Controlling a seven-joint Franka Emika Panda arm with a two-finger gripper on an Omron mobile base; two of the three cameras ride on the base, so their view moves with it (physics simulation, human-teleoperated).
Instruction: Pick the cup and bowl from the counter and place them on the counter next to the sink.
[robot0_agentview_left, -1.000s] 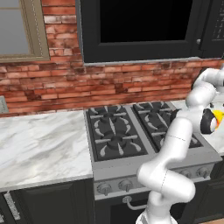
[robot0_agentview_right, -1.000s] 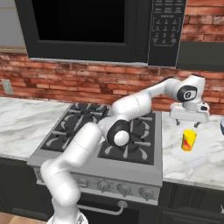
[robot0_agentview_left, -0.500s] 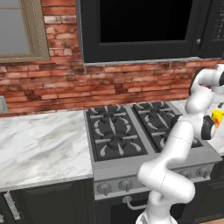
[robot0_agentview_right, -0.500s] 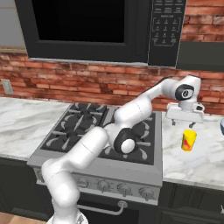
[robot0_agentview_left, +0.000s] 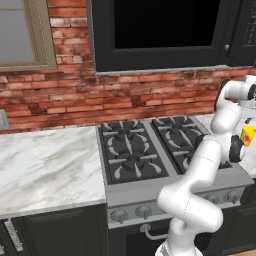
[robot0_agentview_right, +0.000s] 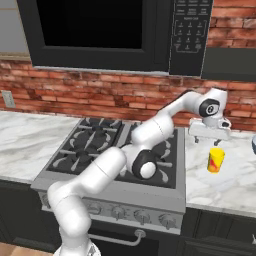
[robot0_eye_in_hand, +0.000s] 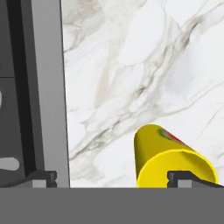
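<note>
The yellow cup (robot0_agentview_right: 215, 160) with a red mark stands upright on the white marble counter (robot0_agentview_right: 220, 187), right of the stove. My gripper (robot0_agentview_right: 210, 138) hangs open just above it and slightly behind, touching nothing. In the hand view the cup (robot0_eye_in_hand: 170, 159) lies at the lower right, with its rim by my right fingertip (robot0_eye_in_hand: 188, 178), and the gripper (robot0_eye_in_hand: 113, 179) is open over bare counter (robot0_eye_in_hand: 131, 65). The left base view shows the cup (robot0_agentview_left: 247, 136) partly behind my arm. A pale blue sliver of the bowl (robot0_agentview_right: 253, 145) shows at the right edge. The sink is out of view.
A black gas stove (robot0_agentview_right: 115, 150) with several burners sits left of the cup; its grey edge (robot0_eye_in_hand: 48, 87) runs down the hand view's left. A brick wall and a black microwave (robot0_agentview_right: 105, 30) rise behind. More marble counter (robot0_agentview_left: 45, 165) lies left of the stove.
The hand has come down a little and shifted slightly left over the cup. The jaws have stayed open and the cup has not moved.
</note>
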